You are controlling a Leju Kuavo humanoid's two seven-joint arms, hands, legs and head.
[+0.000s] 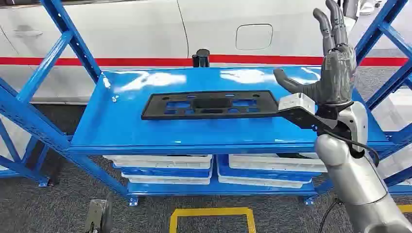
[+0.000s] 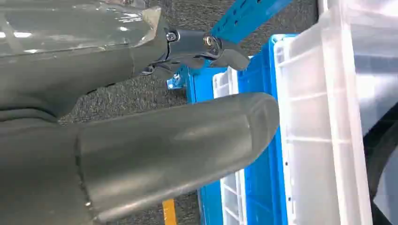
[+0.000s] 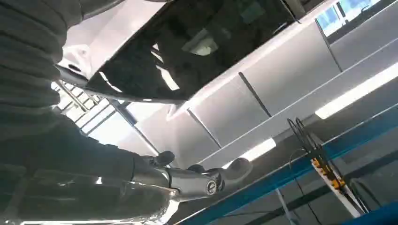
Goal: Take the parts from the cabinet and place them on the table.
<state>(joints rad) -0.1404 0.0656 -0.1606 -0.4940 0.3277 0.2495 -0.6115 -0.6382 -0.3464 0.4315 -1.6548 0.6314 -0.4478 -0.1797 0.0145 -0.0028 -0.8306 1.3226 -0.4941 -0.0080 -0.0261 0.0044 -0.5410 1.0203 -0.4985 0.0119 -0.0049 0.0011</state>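
Blue shelving (image 1: 204, 141) fills the middle of my head view, its glossy top shelf catching white ceiling glare. Behind it, across the upper frame, runs a white car (image 1: 145, 29) with a red stripe and a fuel flap. Grey carpet (image 1: 63, 204) lies below, with a yellow floor marking (image 1: 211, 212) at the bottom centre. On the lower shelf, white and blue bins (image 1: 165, 170) sit stacked side by side.

Lying flat in the centre of the top shelf is the black part (image 1: 209, 104), a long plate with cut-outs. My right hand (image 1: 333, 68) is raised at the upper right, above the shelf's right end, fingers straight and close together, thumb stuck out towards the part, holding nothing.

My left hand (image 2: 141, 140) shows close up in its wrist view, thumb (image 2: 178, 145) stretched out before the white bins; whether its fingers are wide or closed, I cannot tell.
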